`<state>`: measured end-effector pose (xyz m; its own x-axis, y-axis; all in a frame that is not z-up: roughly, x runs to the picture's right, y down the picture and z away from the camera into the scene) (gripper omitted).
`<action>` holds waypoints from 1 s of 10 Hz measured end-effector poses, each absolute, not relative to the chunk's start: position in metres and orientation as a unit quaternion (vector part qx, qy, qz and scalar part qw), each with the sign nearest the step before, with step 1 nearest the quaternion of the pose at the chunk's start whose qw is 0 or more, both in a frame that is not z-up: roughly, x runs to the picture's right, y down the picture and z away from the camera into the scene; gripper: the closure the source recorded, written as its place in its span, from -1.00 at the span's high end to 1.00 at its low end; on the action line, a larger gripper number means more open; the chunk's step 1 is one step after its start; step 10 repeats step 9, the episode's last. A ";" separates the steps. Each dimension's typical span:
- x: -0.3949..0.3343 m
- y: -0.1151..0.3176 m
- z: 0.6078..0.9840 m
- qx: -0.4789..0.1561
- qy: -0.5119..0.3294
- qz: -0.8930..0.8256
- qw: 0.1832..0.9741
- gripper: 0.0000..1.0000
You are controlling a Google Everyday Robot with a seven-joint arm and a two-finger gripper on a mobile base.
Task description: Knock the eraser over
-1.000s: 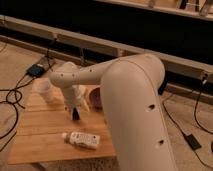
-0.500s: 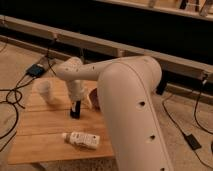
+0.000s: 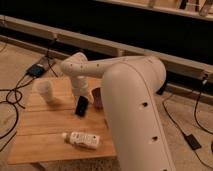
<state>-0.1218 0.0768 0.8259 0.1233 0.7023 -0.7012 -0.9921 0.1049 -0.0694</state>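
Observation:
The small black block above the wooden table, near its middle, is my gripper's fingers, leaning a little to one side. My gripper is at the end of the white arm, above the table and touching nothing. The large white arm reaches in from the right and hides the table's right part.
A dark purple bowl sits just right of my gripper's fingers, half hidden by the arm. A white labelled bottle lies on its side near the front edge. A white cup stands at the back left. Cables lie on the floor to the left.
My gripper has moved a little to the right, toward the bowl. Its black fingers are now further right and lean more.

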 end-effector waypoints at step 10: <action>-0.124 0.075 0.824 -0.281 0.254 0.611 0.695 0.30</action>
